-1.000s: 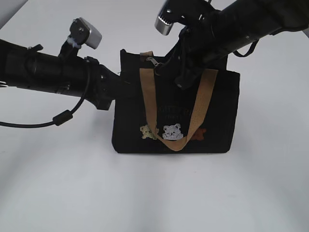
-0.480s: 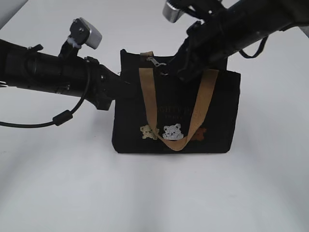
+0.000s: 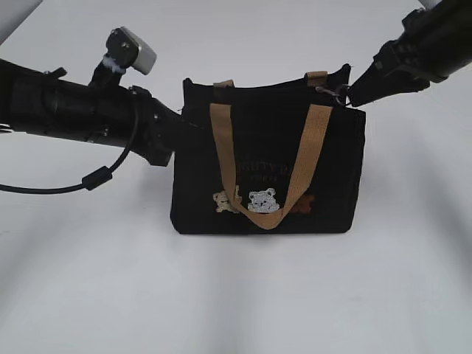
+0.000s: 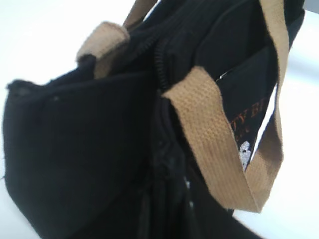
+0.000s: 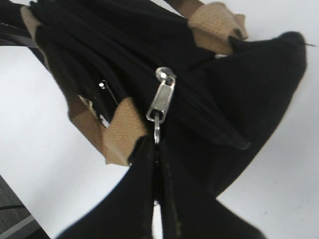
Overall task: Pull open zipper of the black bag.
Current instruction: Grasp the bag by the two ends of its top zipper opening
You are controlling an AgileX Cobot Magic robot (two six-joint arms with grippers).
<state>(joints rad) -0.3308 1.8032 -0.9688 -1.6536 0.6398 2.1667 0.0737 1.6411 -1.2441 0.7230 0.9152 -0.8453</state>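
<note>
- Surface (image 3: 88, 295): white, bare around the bag.
- Bag (image 3: 269, 199): black, upright mid-surface, tan straps (image 3: 310, 158) draped down the front over bear patches.
- Left claw (image 3: 181, 125): pressed against the bag's left upper edge, jaws nearly closed, apparently pinching the fabric; fingertips hidden by cloth in the wrist view, so exact hold cannot be told.
- Right claw (image 3: 352, 96): at the top right corner, clenched on the ring (image 5: 157, 130) of the pull.
- Zipper (image 5: 199, 107): along the top edge, slider (image 5: 162, 97) near the right end; judged close to the end of its travel.
- Doing it well: pull in line with the teeth, not upward; hold the left corner firm so the bag stays put; ease off once the slider meets the end stop, to spare the ring.
</note>
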